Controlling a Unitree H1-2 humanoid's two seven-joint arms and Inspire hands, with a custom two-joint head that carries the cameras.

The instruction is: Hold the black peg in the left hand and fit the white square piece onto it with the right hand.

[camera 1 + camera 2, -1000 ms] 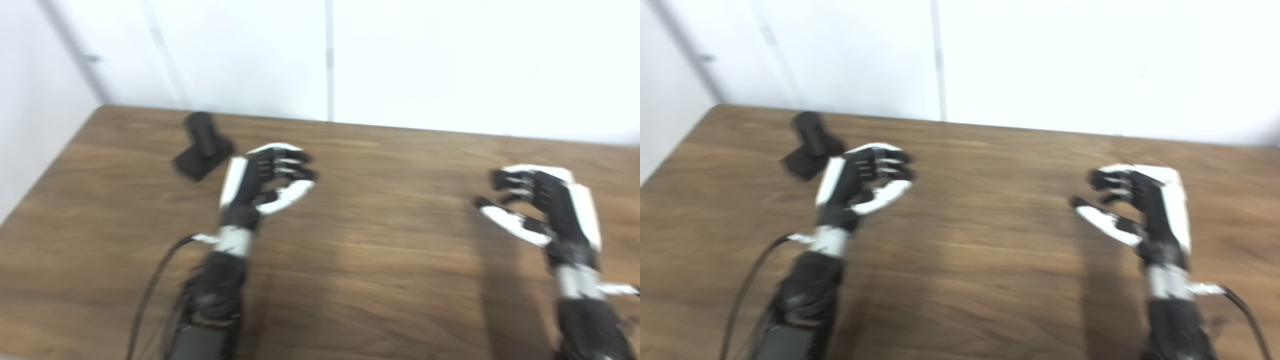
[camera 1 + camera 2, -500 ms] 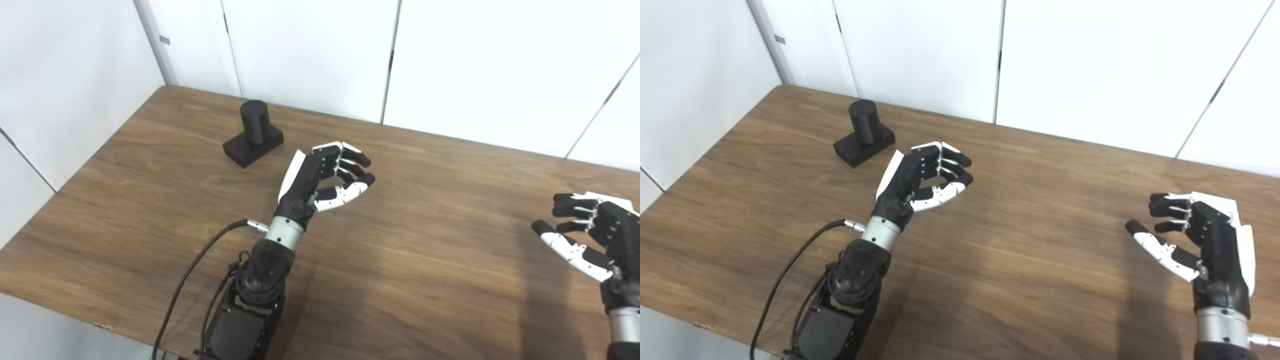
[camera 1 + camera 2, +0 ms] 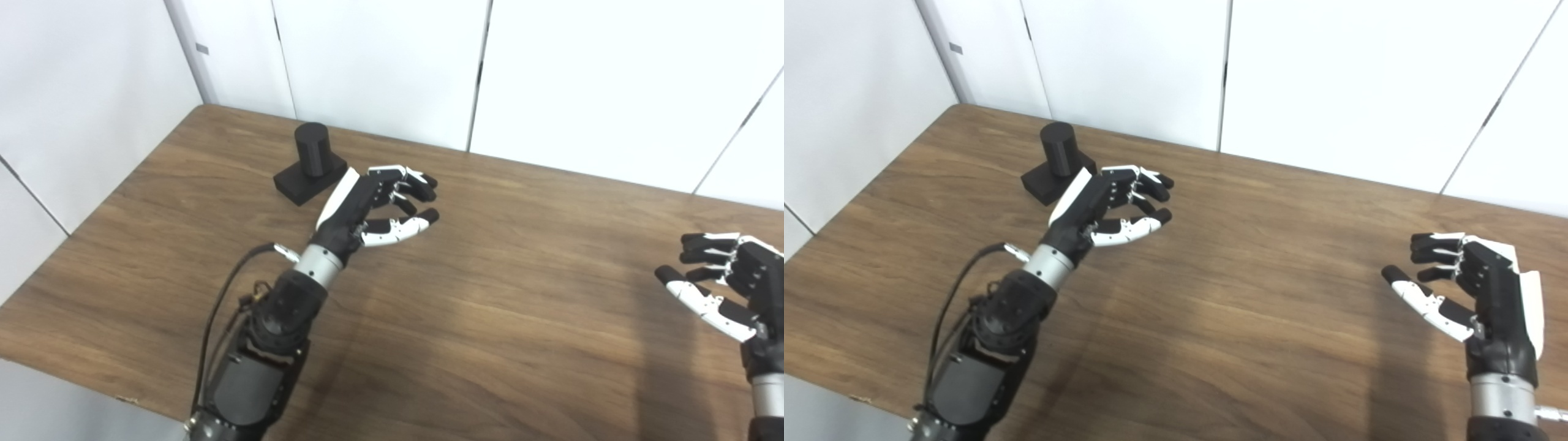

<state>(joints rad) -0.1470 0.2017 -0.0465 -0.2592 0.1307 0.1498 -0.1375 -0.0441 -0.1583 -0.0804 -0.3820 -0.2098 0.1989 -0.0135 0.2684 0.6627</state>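
Two hands and one black part are all I have over the wooden table point(image 3: 490, 318), which fills most of both views and runs back to white wall panels. No white square piece shows anywhere in either view, so I cannot say where it lies.

Next in size are my arms. From the lower left, one arm reaches toward the far left corner, and my left hand point(image 3: 373, 205) hovers above the wood with fingers spread and thumb out, holding nothing. My right hand point(image 3: 1470, 288) hangs over the table's right side, well apart from the other, fingers loosely curled and thumb extended, also empty.

Smallest is the black peg point(image 3: 312, 150), an upright cylinder on a flat black base, standing near the far left corner just beside the back of my left hand, not touching it.

I judge the step in hand to be the reach for the peg, the very start of the task. My palm faces away from the peg, so the next move calls for turning the left hand toward the cylinder and closing around it without tipping the base.
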